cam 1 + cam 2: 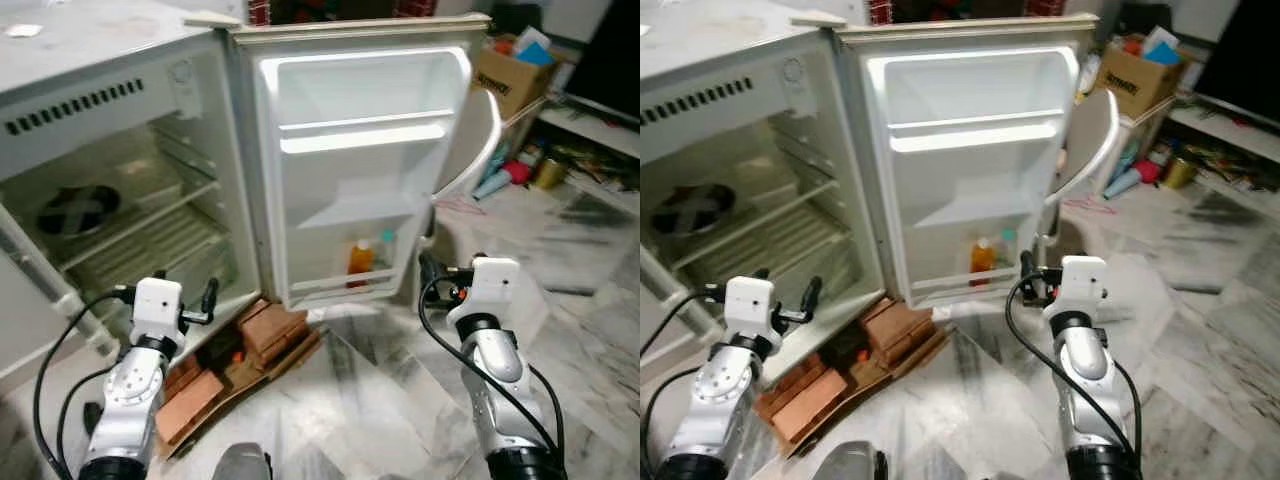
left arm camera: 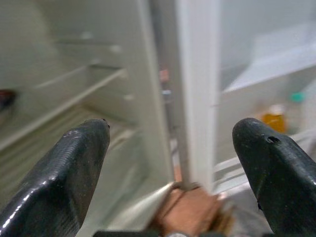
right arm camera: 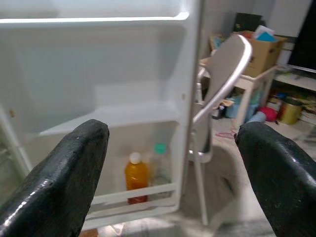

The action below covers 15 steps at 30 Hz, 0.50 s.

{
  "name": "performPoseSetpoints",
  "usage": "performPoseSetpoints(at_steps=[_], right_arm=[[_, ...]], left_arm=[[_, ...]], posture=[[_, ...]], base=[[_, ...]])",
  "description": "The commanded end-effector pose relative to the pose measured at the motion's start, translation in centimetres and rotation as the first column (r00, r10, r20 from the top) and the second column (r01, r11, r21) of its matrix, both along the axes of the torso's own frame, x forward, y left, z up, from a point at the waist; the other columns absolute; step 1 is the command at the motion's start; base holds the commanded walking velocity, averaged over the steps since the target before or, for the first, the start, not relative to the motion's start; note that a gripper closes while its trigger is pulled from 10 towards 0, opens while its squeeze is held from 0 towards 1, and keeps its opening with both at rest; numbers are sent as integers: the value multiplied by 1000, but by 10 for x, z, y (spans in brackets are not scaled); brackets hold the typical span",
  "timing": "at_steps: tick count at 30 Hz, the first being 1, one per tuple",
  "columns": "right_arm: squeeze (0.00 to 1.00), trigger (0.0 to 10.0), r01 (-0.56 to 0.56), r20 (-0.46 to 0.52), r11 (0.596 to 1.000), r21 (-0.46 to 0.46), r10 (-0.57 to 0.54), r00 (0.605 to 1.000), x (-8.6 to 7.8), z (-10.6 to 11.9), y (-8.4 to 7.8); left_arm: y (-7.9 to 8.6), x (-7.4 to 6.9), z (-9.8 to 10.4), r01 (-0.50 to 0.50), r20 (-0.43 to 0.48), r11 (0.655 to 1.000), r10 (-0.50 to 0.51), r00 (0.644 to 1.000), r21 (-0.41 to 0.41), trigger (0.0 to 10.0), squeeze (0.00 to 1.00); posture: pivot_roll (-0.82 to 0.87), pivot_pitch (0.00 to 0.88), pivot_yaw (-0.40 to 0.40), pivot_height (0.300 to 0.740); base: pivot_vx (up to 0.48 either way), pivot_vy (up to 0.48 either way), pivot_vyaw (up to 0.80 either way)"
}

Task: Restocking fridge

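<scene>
Ahead, small fridge [image 1: 120, 110] standing open, door [image 1: 360, 170] swung fully wide and facing forward, its outer edge close beside a white folding chair [image 1: 478, 150]. Bare marble floor [image 1: 380, 390] between the two arms, open room straight up to the door.

Left gripper [image 1: 172, 296] raised low before the cabinet's bottom edge, fingers [image 2: 64, 173] spread wide, nothing between them. Right gripper [image 1: 432, 272] raised near the door's lower right corner, fingers [image 3: 69, 177] likewise spread wide and empty.

On the door's bottom shelf, an orange bottle [image 3: 136, 177] with a white cap, upright, and just beside it a clear bottle [image 3: 159, 165] with a teal cap, paler and harder to make out. Upper door shelves [image 1: 365, 135] bare. Inside the cabinet, wire racks [image 1: 140, 245] and a dark round thing [image 1: 75, 208] on the upper one, too dim to name.

Under the fridge's front corner, a pile of reddish bricks [image 1: 265, 335] and flattened cardboard [image 1: 210, 395], jutting out onto the floor near the left arm.

Behind the chair, a cardboard box [image 1: 515, 75] on a low table, cans and clutter on the floor at far right, blurred. Fridge's left side cut off by the frame edge.
</scene>
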State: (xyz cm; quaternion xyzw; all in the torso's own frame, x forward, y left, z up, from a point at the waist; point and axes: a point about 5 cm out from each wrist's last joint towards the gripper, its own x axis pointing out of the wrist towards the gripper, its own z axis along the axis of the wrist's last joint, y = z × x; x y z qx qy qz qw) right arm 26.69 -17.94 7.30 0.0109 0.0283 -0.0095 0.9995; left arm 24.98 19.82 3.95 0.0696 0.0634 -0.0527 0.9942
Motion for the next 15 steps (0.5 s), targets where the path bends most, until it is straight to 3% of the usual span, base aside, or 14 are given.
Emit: performPoseSetpoints(at_steps=[1, 6, 12, 15], right_arm=[[0, 10000, 3, 24, 1000, -6, -3, 1000, 4, 7, -2], [0, 10000, -43, 45, 999, -21, 44, 998, 11, 13, 2], [0, 10000, -74, 63, 997, -28, 75, 995, 19, 17, 6], [0, 10000, -84, 62, 996, -23, 86, 994, 20, 17, 7]], left_arm=[[-10, 4, 4, 23, 20, 1000, -23, 1000, -12, 10000, 0], [-13, 3, 3, 22, 15, 1000, -22, 1000, -21, 10000, 0], [-8, 2, 1, 2, 5, 1000, -2, 1000, -16, 10000, 0], [-8, 2, 1, -4, 6, 1000, 4, 1000, -7, 10000, 0]], posture=[[47, 0, -27, 740], [53, 0, -40, 740], [60, 0, -40, 740], [60, 0, -41, 740]], base=[[0, -458, 0], [0, -461, 0], [0, -461, 639], [0, -461, 142]])
